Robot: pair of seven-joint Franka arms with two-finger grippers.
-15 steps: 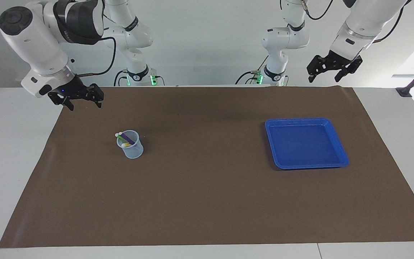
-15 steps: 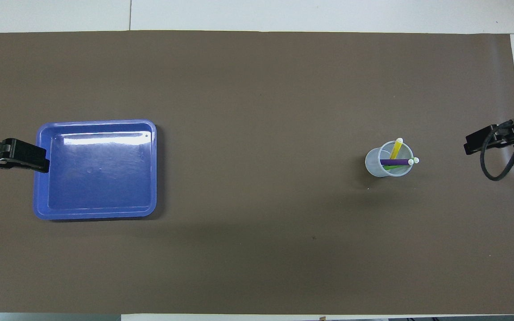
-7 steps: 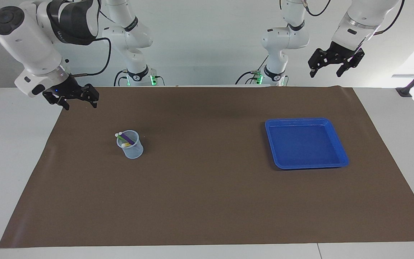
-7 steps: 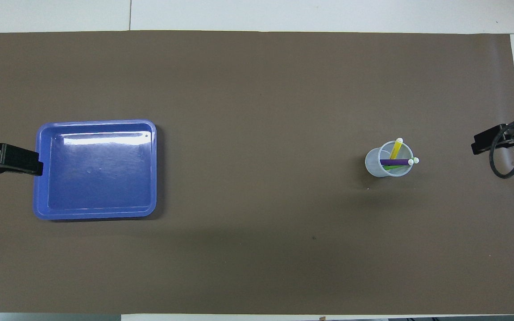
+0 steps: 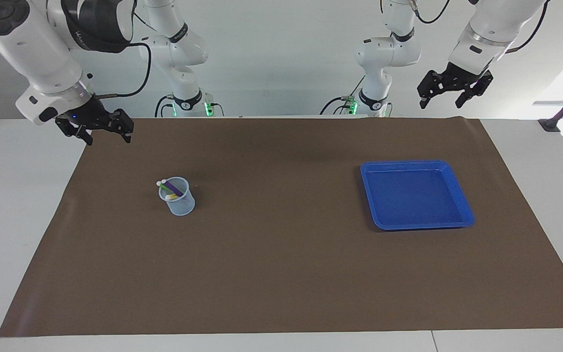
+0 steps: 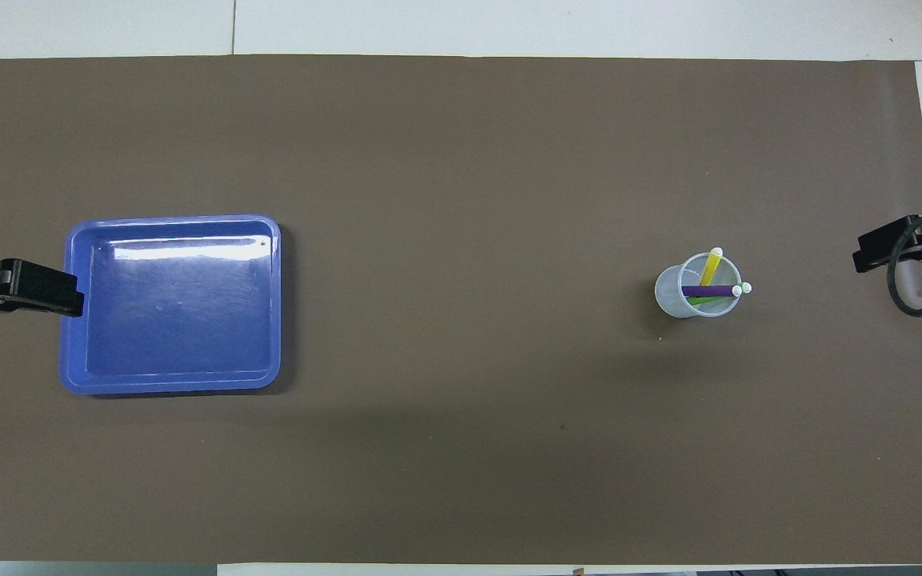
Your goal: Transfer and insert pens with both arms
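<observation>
The right gripper hangs empty with its jaws spread wide over the middle of the brown mat's edge at the right arm's end of the table; over the last second it has risen and drawn back toward that edge, away from the cup. The left gripper is raised too, its jaws likewise wide with nothing between them; it sits high above the tray's outer side at the left arm's end, having climbed a little and then settled; seen from overhead, its tip just overlaps the tray's rim, but the facing view shows it far above.

Farther out on the mat, toward the right arm's end, stands the clear cup; inside it are the pens: the purple pen lies across the mouth, the green pen sits just under it, and the yellow pen leans out over the rim; all three have their pale ends up. At about the same distance from the robots, toward the left arm's end and well apart from the cup, lies the blue tray, with nothing in it.

With every pen in the cup, the tray bare and both arms pulled back, the task looks finished, and the retreat reads as a return to rest.
</observation>
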